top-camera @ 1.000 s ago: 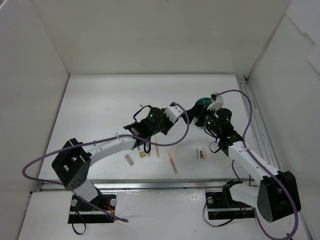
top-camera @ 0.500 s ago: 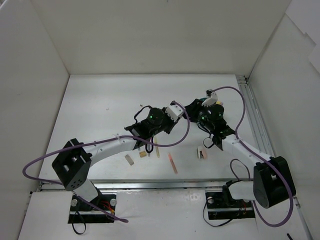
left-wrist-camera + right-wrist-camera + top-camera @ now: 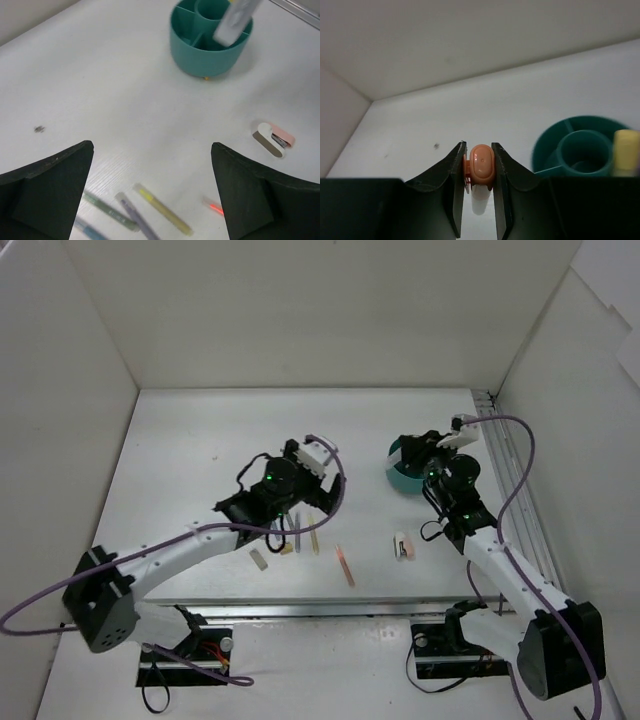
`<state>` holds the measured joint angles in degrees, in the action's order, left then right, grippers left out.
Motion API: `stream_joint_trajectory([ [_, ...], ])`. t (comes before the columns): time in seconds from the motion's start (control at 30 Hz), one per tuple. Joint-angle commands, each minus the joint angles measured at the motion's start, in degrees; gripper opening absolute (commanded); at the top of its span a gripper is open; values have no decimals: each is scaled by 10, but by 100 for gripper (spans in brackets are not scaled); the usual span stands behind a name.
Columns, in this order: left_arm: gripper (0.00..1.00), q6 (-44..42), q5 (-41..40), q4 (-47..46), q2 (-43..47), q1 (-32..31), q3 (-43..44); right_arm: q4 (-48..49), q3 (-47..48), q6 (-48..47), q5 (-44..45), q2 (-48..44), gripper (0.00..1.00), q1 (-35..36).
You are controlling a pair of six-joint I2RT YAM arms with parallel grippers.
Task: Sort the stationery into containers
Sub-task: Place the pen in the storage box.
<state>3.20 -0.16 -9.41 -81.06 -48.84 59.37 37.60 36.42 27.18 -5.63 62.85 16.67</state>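
**Orange marker on its way to the organiser**

Nearest, a slim yellow marker (image 3: 162,210) and a small white-and-pink stapler (image 3: 404,547) lie loose on the smooth white desk (image 3: 180,460). Above them the left tool (image 3: 152,146) hangs spread wide, empty. Farther right, the right tool (image 3: 479,148) pinches a round-ended orange marker (image 3: 481,170) close by the round teal plastic organiser (image 3: 570,150). Next, I judge, it must centre the marker over a compartment, then let go.
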Motion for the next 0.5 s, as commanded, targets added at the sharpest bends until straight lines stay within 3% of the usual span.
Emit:
stream_joint_trajectory([
  [0.0,100,77,-33,26,118,55,-23,22,0,-125,145,-53,0,-29],
  [0.17,100,128,-66,68,240,88,-116,21,3,-204,195,-28,0,-70],
  [0.3,100,166,-113,91,288,106,-152,21,12,-230,188,9,0,-92],
  [0.47,100,202,-92,136,310,158,-179,22,10,-245,179,39,0,-108],
])
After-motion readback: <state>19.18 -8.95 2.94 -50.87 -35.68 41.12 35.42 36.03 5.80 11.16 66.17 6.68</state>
